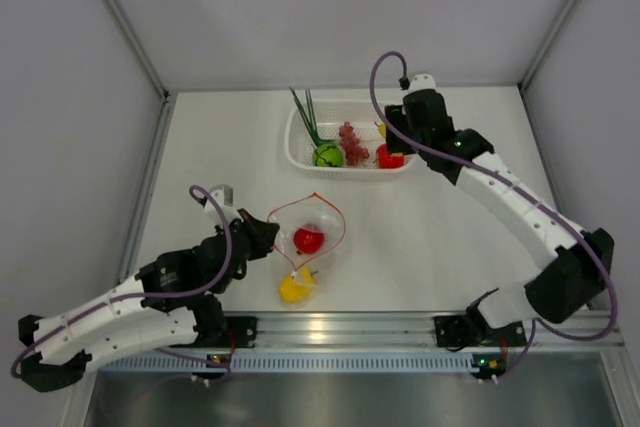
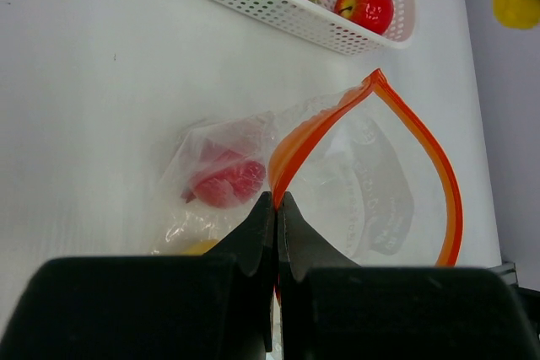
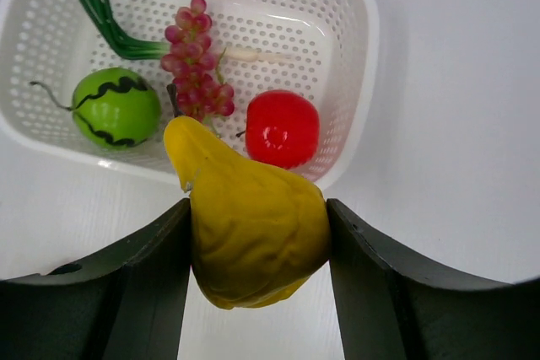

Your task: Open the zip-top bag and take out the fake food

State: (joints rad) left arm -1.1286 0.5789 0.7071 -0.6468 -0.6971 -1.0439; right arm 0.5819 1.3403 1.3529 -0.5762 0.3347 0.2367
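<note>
Yellow fake fruit (image 3: 249, 229) clamped in right gripper (image 3: 257, 212) at basket (image 3: 364, 82) rim; best released further inside (left gripper (image 2: 277, 204) pinches zip-top bag (image 2: 371, 187) strip (image 2: 295, 145)).

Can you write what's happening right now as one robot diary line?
left gripper: shut on zip-top bag | right gripper: holding yellow fruit at basket | bag: open

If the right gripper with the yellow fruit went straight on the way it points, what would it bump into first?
Probably the white basket, near its grapes and red fruit. The yellow fruit would touch before the right gripper itself. Depth is unclear.
</note>
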